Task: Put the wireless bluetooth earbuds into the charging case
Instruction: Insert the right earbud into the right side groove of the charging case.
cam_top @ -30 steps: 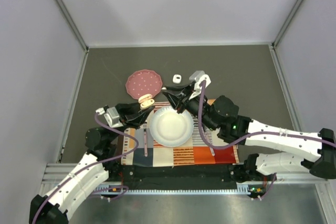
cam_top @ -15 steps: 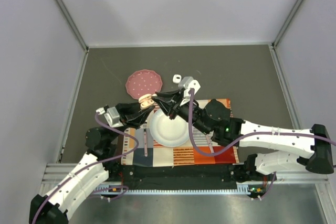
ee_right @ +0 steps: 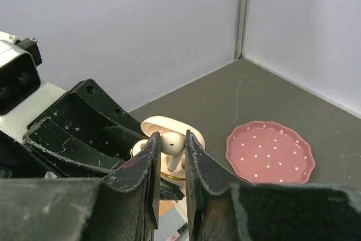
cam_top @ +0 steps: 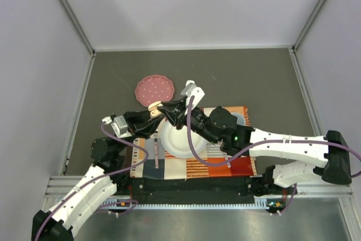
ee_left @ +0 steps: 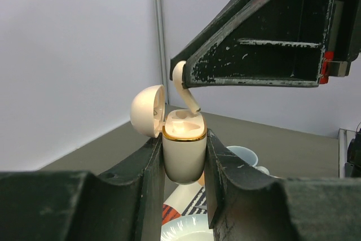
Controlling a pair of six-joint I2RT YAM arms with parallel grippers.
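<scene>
My left gripper (ee_left: pixel 184 139) is shut on the charging case (ee_left: pixel 184 153), a peach-cream shell with a gold rim. It is held upright with its lid (ee_left: pixel 148 111) swung open to the left. My right gripper (ee_right: pixel 170 139) is shut on one pale earbud (ee_right: pixel 172 142), head between the fingers and stem pointing down. In the left wrist view the earbud (ee_left: pixel 183 86) has its stem tip at the case's open top. From above, both grippers meet at the case (cam_top: pixel 155 107), just past the white plate's far left rim.
A pink dotted plate (cam_top: pixel 154 88) lies on the dark table behind the grippers. A white plate (cam_top: pixel 181 137) rests on a striped placemat (cam_top: pixel 225 165). A pale blue cup (cam_top: pixel 240 118) stands on the mat behind the right arm.
My right arm has swung left with the earbud, from just right of the case to over it. The left gripper and case have stayed put.
</scene>
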